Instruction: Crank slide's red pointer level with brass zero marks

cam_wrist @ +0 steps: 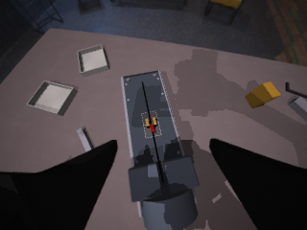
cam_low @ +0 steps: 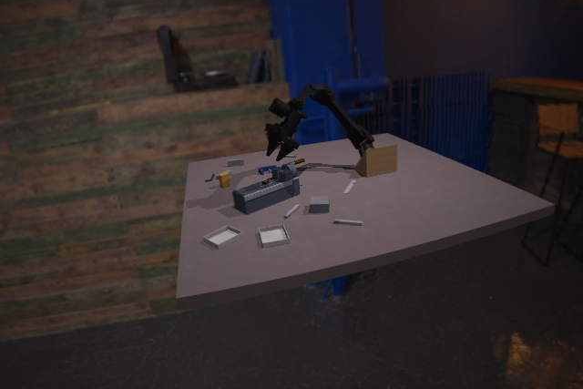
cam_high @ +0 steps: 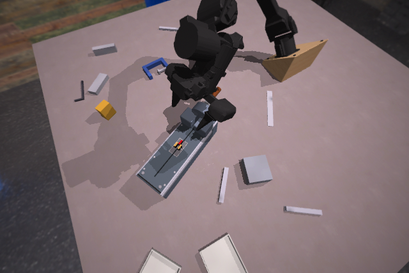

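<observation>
The dark grey machine [cam_high: 169, 172] [cam_low: 275, 197] [cam_wrist: 136, 98] has a slotted top. Its red pointer [cam_high: 180, 142] [cam_wrist: 153, 128] shows beside the two brass zero marks [cam_high: 177, 146] [cam_wrist: 148, 123], with its red part slightly toward the drum end; exact level is hard to tell. The orange-brown crank handle [cam_high: 216, 91] [cam_low: 300, 160] sticks out past the drum [cam_wrist: 170, 211], partly hidden by the arm in the top view and out of the wrist view. My gripper [cam_high: 186, 116] [cam_low: 273, 157] [cam_wrist: 163, 143] is wide open and empty, above the machine's drum end, off the handle.
A blue clamp [cam_high: 153, 64] [cam_low: 267, 169] lies behind the machine. A yellow block [cam_high: 105, 109] [cam_wrist: 262, 95] stands to its left in the top view. A grey block [cam_high: 257, 169] [cam_low: 320, 204] and several pale bars lie to its right. Two trays [cam_high: 201, 254] [cam_low: 259, 237] are at the front.
</observation>
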### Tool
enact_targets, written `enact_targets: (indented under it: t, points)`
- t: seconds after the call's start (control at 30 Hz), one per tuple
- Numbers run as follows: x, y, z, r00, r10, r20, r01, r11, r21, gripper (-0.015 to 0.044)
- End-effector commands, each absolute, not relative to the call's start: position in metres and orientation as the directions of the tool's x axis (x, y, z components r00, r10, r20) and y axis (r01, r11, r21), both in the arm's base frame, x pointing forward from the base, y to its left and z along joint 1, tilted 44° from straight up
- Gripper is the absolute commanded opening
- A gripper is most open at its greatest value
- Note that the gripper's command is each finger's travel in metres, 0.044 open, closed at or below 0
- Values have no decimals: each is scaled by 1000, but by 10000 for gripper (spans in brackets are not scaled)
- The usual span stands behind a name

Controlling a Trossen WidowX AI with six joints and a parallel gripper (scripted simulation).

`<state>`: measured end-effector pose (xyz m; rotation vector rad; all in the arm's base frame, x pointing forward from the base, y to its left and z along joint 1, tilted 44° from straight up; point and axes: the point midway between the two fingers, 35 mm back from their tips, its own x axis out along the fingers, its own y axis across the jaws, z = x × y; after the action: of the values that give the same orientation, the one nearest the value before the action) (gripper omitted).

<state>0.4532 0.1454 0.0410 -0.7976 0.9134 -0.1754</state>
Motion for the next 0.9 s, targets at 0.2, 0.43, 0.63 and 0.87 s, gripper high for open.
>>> enact_targets:
  t: [0.2,0.43,0.63,0.87]
  points:
    - [450,128,17,601,-468,-648,-200,697,-689,440]
    - [450,128,17,601,-468,-648,-200,697,-689,440]
    - [450,128,17,601,-468,-648,-200,697,-689,440]
    - [452,146,36,602,-467,-648,-197,699,-687,440]
